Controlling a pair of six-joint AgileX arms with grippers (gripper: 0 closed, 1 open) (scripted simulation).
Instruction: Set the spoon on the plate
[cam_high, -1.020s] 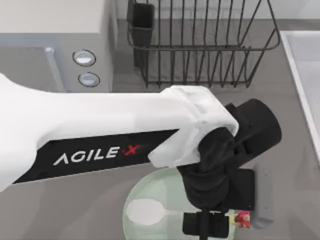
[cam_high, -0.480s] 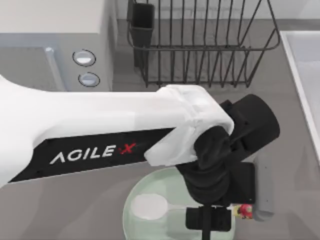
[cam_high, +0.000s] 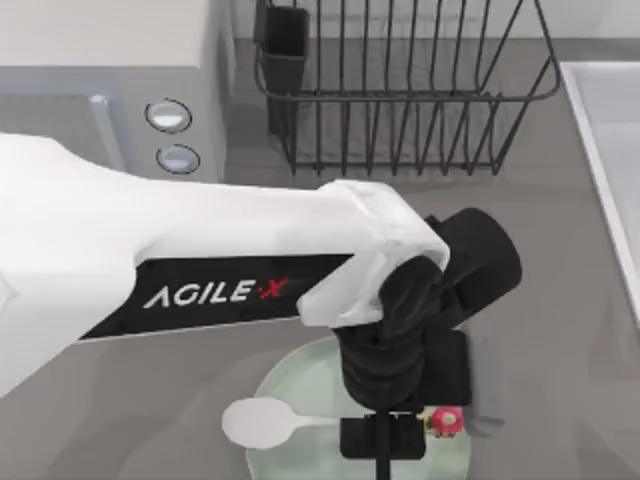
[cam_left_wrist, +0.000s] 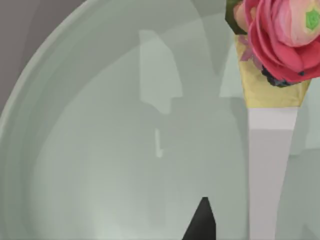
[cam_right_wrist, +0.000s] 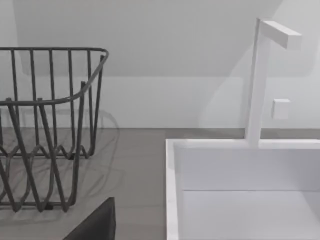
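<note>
While our left gripper (cam_high: 383, 438) hangs over the round, pale mint-green glossy plate (cam_high: 300, 375), clamped on the small white spoon (cam_high: 262, 423), the spoon's bowl overhangs the plate's left rim.

Plate (cam_high: 300, 380) sits at the table's 6 o'clock edge. Spoon (cam_high: 262, 423) lies across the plate's 9 o'clock rim, bowl overhanging, handle running toward 3 o'clock under the left gripper (cam_high: 385, 440). Wire dish rack (cam_high: 400, 90) at 12 o'clock, microwave (cam_high: 110, 90) at 10 o'clock, sink (cam_high: 610, 150) at 2 o'clock.
</note>
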